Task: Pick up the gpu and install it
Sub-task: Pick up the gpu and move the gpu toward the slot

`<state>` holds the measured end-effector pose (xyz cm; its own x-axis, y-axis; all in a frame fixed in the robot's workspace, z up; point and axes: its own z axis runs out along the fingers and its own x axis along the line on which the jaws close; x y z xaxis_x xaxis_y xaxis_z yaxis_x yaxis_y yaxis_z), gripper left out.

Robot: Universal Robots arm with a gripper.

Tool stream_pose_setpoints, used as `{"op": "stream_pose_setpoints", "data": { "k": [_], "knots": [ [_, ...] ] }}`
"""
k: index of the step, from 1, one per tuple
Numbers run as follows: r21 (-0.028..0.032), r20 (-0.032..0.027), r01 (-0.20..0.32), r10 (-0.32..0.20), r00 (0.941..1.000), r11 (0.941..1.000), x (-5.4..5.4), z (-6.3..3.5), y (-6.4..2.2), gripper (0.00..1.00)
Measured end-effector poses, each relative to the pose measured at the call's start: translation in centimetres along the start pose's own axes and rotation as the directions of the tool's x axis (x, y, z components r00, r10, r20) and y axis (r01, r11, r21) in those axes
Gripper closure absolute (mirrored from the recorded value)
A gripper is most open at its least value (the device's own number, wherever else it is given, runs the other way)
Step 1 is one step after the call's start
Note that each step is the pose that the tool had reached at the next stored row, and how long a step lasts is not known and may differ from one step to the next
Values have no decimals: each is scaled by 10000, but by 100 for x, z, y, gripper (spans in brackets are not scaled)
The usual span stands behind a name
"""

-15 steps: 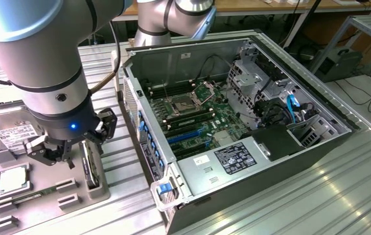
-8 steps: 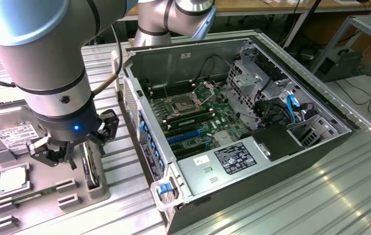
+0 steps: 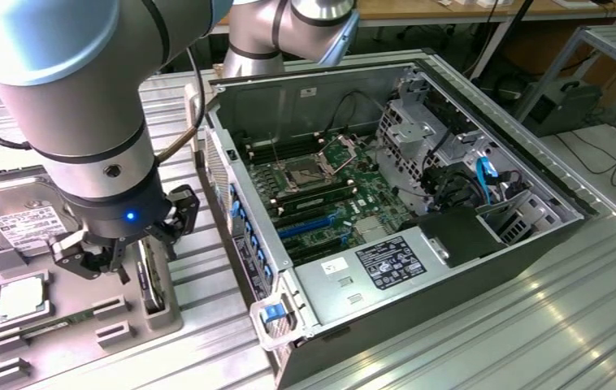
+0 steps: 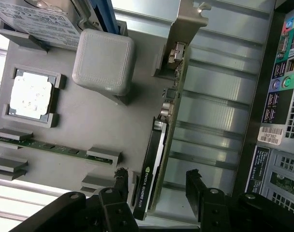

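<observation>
Tool (image 4: 157,182) released, black fingers (image 4: 199,193) spread wide, poised over the thin flat black gpu card with silver end bracket (image 4: 152,164), which stands on edge in the grey moulded tray (image 4: 113,130), long axis running between the fingers.

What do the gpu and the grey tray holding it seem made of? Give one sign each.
gpu: probably a glossy black plastic shroud on green circuit board, by its sheen and edge colour. Grey tray: likely matte plastic; dull, uniform, moulded blocks.
</observation>
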<state>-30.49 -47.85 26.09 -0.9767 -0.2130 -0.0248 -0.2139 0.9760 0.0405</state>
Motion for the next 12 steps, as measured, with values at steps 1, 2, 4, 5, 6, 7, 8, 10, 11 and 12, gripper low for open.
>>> {"op": "stream_pose_setpoints", "data": {
  "k": [1,2,4,5,6,7,8,10,11,12],
  "knots": [
    [1,1,-10,10,10000,10000,0,9,0,40],
    [1,2,-44,44,10000,10000,-1,20,-1,40],
    [4,5,-154,154,9999,9999,-3,38,2,40],
    [6,8,-208,208,9998,9998,-4,45,4,40],
    [8,14,-245,245,9997,9997,-4,50,8,40],
    [14,23,-265,265,9996,9996,-5,55,13,40],
    [35,23,-271,271,9996,9996,-8,57,27,40],
    [114,15,-271,270,9996,9996,-13,60,52,40],
    [117,16,-272,271,9996,9996,-14,62,59,40],
    [118,18,-278,278,9996,9995,-14,63,65,40]
  ]
}}
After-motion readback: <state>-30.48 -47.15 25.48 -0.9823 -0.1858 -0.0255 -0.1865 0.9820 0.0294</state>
